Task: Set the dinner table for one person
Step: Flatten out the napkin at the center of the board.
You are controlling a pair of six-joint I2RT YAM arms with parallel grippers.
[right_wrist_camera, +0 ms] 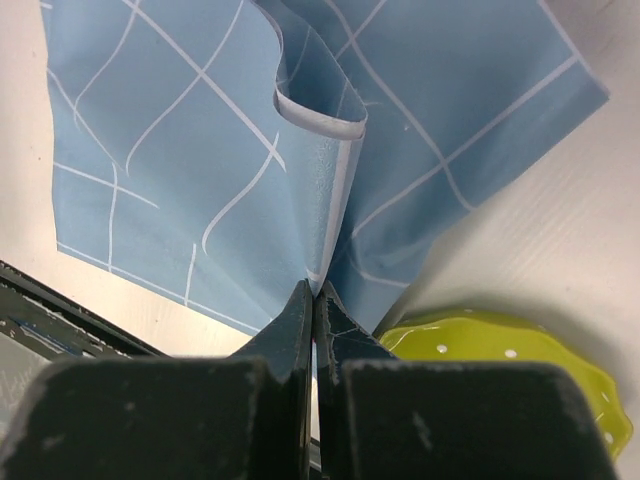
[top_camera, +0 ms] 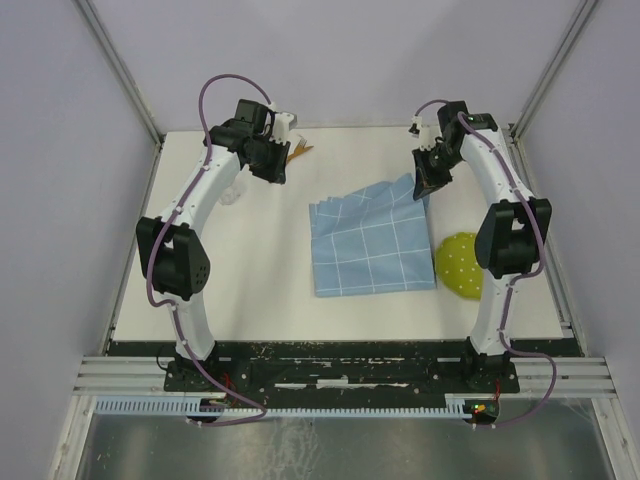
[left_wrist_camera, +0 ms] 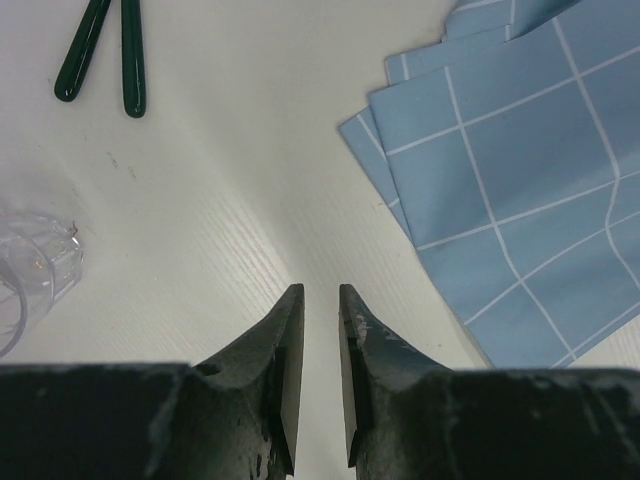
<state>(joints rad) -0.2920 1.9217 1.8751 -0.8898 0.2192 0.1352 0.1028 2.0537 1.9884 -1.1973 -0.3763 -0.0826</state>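
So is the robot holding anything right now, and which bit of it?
Yes. The right claw is pinched shut on the blue checked cloth, gripping a raised fold at its far right corner. The left claw holds nothing.

Bright even light, soft shadows, sharp
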